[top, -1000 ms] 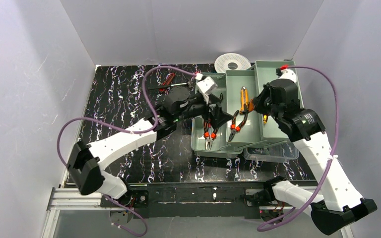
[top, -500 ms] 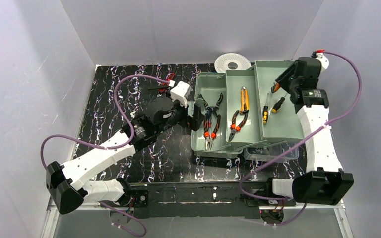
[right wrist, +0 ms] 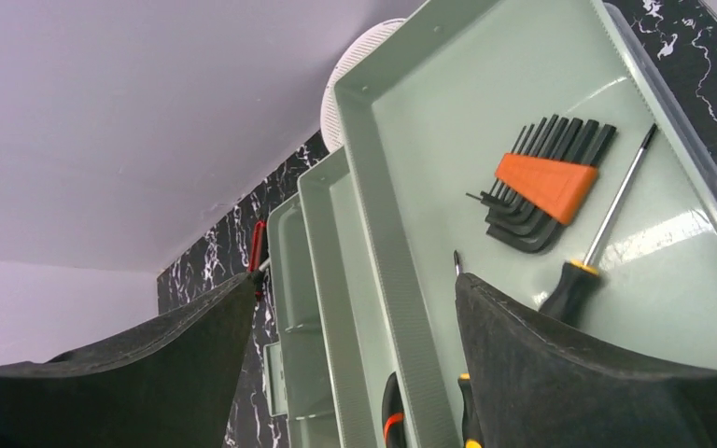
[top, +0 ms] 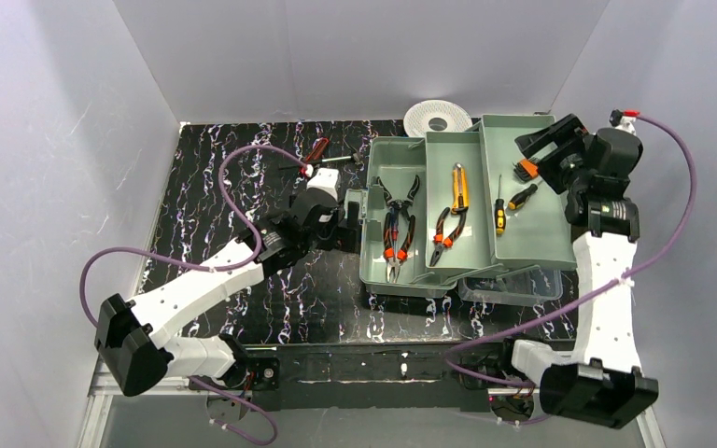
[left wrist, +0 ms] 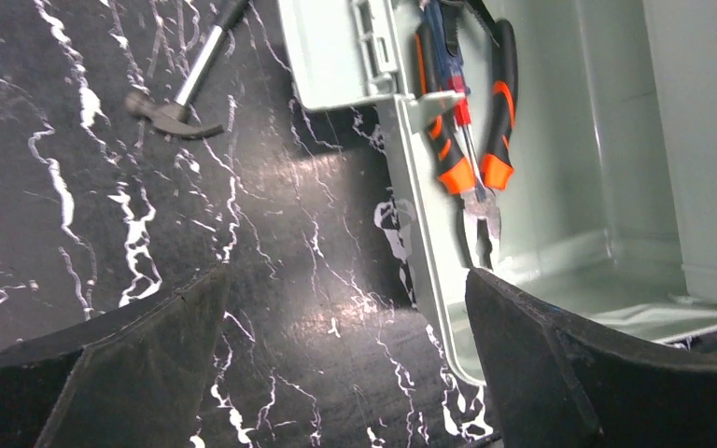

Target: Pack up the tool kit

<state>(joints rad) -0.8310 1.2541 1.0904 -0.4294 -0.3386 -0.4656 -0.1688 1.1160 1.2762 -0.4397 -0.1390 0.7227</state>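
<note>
Pale-green tool kit box (top: 532, 238) open on black marbled table (top: 224, 187), right of centre, trays stepped out. Pliers (top: 394, 229) in left compartment, second pliers (top: 445, 233) in middle, screwdrivers (top: 499, 213) and hex key set (right wrist: 541, 187) in right tray. Left gripper (left wrist: 344, 280) spread wide, empty, just beside box's left wall. Right gripper (right wrist: 355, 280) above right tray, spread wide, holding nothing. Clear lid (top: 513, 287) at box's near edge, apparently partly beneath. Hammer (left wrist: 182, 103) loose on table.
</note>
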